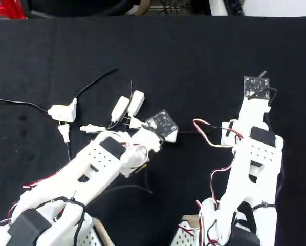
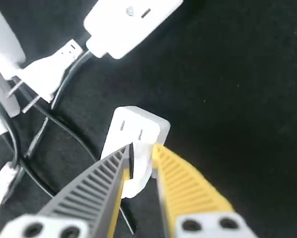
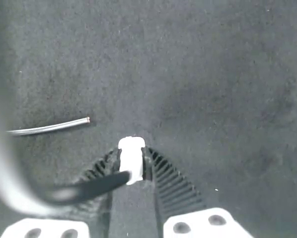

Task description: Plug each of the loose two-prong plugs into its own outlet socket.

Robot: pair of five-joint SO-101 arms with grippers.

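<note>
Pairing step under way: left gripper [image 2: 141, 149] hovers over a white outlet socket [image 2: 138, 126], slots showing. The right gripper [image 3: 132, 155] is clamped on a small white plug [image 3: 131, 147] trailing black cord [image 3: 84, 187]. Next, probably, its prongs must line up squarely with those slots.

Black counter [image 1: 219, 51], cloth-like surface. Past its far edge: red object [image 1: 4, 7] at one corner, dark curved object [image 1: 81, 6] beside it, cable clutter [image 1: 168, 6] mid-edge, white surface [image 1: 281, 6] at the other corner.
</note>
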